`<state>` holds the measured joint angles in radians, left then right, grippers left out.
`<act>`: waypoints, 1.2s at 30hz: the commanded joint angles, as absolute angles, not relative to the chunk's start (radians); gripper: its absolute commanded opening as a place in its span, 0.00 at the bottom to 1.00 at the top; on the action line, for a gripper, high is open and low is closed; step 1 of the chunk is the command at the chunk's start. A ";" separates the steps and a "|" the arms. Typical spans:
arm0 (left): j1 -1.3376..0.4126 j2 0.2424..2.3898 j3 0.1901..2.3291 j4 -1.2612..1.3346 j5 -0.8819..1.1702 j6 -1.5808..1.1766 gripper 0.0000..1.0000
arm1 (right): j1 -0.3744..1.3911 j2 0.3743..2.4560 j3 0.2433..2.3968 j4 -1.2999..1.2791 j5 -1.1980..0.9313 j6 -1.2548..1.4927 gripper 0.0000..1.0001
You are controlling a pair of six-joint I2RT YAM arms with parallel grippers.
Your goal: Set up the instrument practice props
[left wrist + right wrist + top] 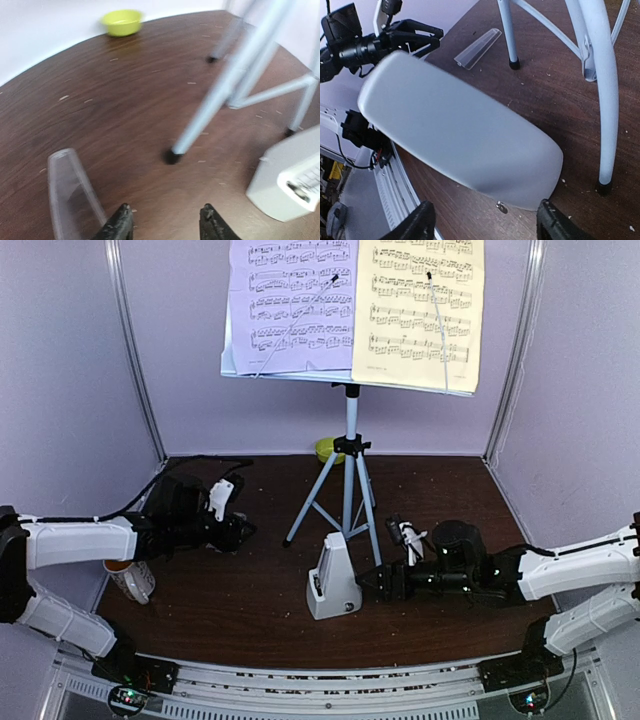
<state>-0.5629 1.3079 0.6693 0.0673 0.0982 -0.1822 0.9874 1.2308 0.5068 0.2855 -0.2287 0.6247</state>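
Right gripper: jaws spread wide, pinching nothing. The metronome stands directly ahead of the fingertips, its smooth back toward them.

Left gripper: jaws spread, empty. The clear cover lies flat just left of its fingers; the metronome is ahead and to the right.

Risk: closing off-centre on the tapered, slick shell could squeeze it forward or tip it against a leg of the music stand, just beside it.

Orientation: metronome upright on its base, long axis vertical, narrow end up. The scale face seems to point toward the left gripper, though the view is blurred. The cover's long axis runs away from the left gripper.
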 commanded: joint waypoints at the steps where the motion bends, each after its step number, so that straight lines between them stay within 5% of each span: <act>1: -0.642 1.341 0.639 0.290 0.210 -0.160 0.43 | 1.027 1.231 0.478 0.245 -0.119 0.619 0.61; 8: -0.731 1.503 0.680 0.427 0.229 -0.181 0.31 | 1.045 1.322 0.507 0.293 -0.085 0.632 0.48; 21: -0.820 1.738 0.830 0.418 0.202 -0.162 0.27 | 1.064 1.399 0.554 0.258 -0.032 0.626 0.30; 36: -0.897 1.718 0.738 0.437 0.230 -0.155 0.26 | 1.064 1.443 0.598 0.192 0.038 0.592 0.22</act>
<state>-0.8898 1.7351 0.7902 0.3805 0.2077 -0.1406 1.0641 1.4345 0.5591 0.2089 -0.0235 0.6155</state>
